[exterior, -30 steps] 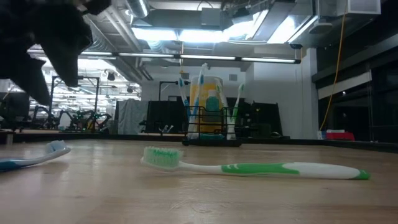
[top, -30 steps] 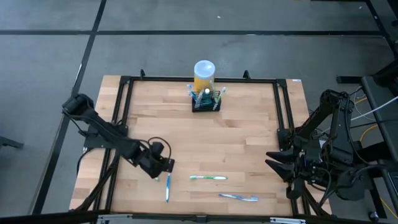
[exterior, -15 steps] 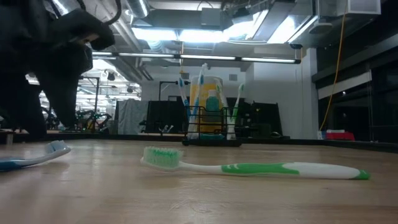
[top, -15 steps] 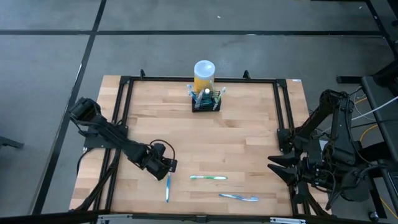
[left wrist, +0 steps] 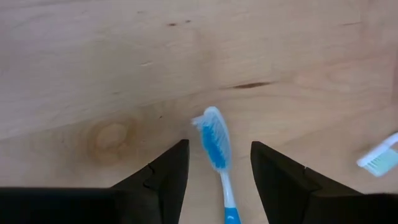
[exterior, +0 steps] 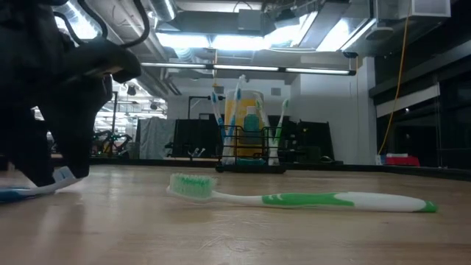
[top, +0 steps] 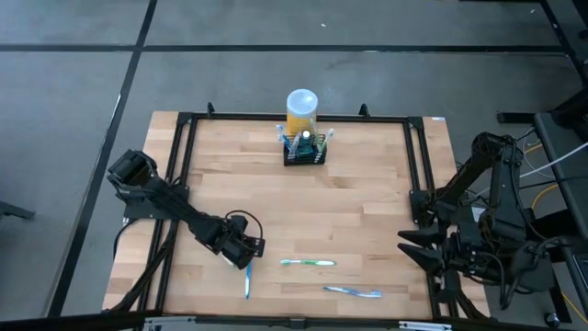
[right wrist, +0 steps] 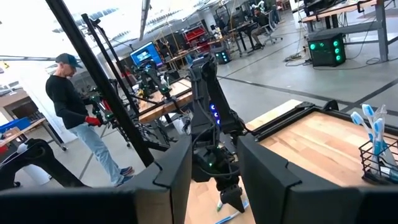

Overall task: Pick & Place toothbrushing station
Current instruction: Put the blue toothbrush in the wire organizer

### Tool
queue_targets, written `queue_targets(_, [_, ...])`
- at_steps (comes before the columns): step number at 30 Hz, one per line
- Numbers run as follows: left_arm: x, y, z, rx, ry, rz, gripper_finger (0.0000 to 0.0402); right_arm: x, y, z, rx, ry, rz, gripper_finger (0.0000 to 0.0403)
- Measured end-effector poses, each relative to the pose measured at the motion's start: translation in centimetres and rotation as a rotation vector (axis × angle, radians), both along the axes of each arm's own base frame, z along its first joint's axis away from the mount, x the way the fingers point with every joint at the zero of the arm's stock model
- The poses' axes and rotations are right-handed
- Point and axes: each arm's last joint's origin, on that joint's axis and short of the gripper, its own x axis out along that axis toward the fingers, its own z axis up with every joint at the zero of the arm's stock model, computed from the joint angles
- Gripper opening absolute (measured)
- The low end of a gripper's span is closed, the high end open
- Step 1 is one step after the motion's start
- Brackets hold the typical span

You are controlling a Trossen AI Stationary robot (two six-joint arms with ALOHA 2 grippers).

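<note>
Jaws of left gripper [left wrist: 214, 171] apart, straddling blue toothbrush [left wrist: 216, 149] head; best closed lower on handle. Right gripper [right wrist: 211, 168] parted, idle.

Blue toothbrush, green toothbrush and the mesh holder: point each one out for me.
blue toothbrush [left wrist: 214, 138], left wrist view, on its bristle head
green toothbrush [exterior: 309, 199], low view, on its handle
mesh holder [top: 304, 152], high view, on its wire front

A light wooden surface [top: 367, 211] carries the black mesh toothbrushing station [top: 304, 149] at its far edge's middle, a yellow cylinder [top: 301, 112] just behind. Near the front edge lie a blue toothbrush [top: 247, 279], a green toothbrush [top: 308, 263] and a blue-white toothbrush [top: 353, 291].
</note>
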Motion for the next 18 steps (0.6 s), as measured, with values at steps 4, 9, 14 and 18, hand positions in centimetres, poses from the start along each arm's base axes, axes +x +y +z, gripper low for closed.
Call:
queue_targets(4, [0.1, 0.4, -0.2, 0.005, 0.020, 0.020, 0.0124, -0.2, 0.0, 0.0, 0.006, -0.003, -0.007, 0.0132])
queue_targets(9, [0.5, 0.8, -0.2, 0.088, -0.045, 0.049, 0.0024, -0.3, 0.1, 0.1, 0.003, -0.003, -0.020, 0.0132])
queue_targets(14, [0.7, 1.1, 0.3, 0.149, -0.111, 0.058, 0.0005, -0.3, 0.0, 0.1, 0.000, -0.003, -0.025, 0.0132])
queue_targets(18, [1.1, 2.0, 1.9, 0.258, -0.225, 0.075, 0.0002, -0.3, 0.0, 0.1, -0.014, 0.000, -0.041, 0.0132])
